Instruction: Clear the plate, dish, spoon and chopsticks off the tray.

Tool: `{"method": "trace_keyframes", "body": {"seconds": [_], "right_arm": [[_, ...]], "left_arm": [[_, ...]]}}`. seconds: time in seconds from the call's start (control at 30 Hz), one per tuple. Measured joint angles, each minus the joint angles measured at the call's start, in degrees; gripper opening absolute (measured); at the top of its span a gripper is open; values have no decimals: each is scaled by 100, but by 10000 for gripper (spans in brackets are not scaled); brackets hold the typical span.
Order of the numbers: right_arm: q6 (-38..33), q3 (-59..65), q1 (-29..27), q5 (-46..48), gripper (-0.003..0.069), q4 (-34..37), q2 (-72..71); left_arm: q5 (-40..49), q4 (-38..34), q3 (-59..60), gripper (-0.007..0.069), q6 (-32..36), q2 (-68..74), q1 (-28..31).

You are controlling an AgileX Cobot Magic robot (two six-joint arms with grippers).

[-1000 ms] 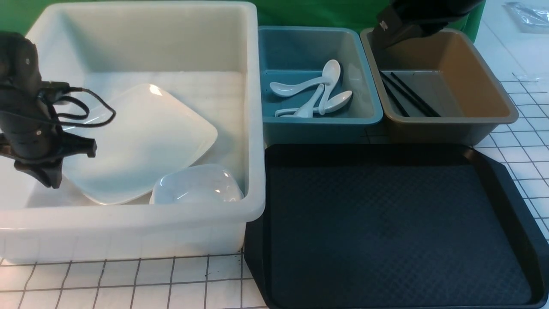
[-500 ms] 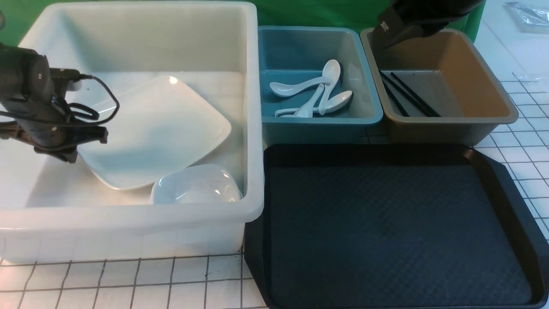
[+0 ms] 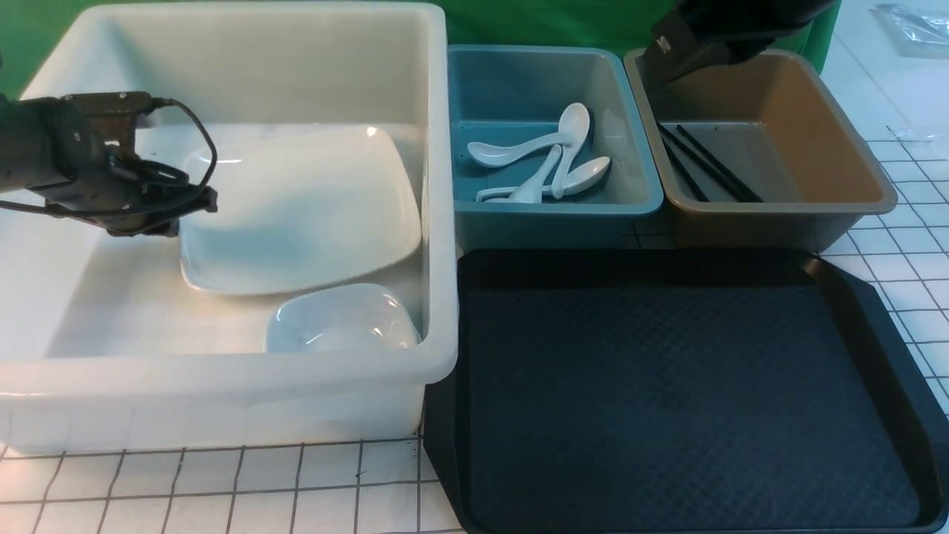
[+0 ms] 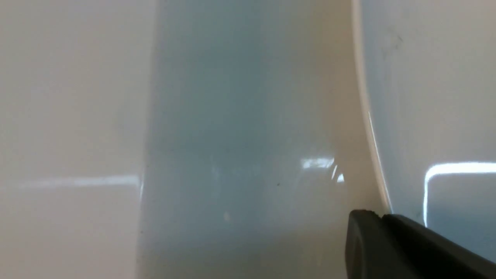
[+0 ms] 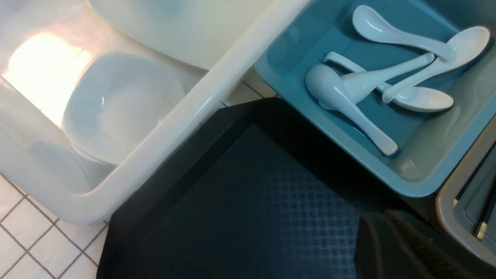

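My left pincer (image 3: pixel 194 215) presses against the plate's edge inside the white tub (image 3: pixel 222 371). My right pincer is nearly shut. I can read no writing.

Matte black left arm (image 3: pixel 67 159) trails a looping black cable (image 3: pixel 196 141); the right arm (image 3: pixel 730 30) is black too.

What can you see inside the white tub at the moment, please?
The white tub contains the plate, pressed at its edge by the left hand, and a small white dish nearer the front. The tub floor beneath the plate is hidden.
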Motion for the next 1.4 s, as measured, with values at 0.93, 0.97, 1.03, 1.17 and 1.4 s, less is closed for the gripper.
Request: {"method": "trace_keyframes", "body": {"seconds": [0.93, 0.97, 1.03, 1.17, 1.4], "right_arm": [[1943, 267, -7, -909, 27, -2381, -3214], [2000, 607, -7, -1160, 27, -2424, -3753], [2083, 1176, -7, -1507, 27, -2542, -4404], [2267, 2317, -7, -2165, 27, -2826, -5533], [3153, 5270, -7, -3673, 27, -3288, -7639]], "left_arm": [[2594, -1443, -712, -15, 1008, -5068, -5], [2620, -1443, -411, -15, 1013, -5587, -5], [2650, -1443, -3, -15, 999, -6155, -5], [2703, -1443, 733, -15, 861, -7036, -5], [2689, -1445, 2454, -15, 589, -8778, -5]]}}
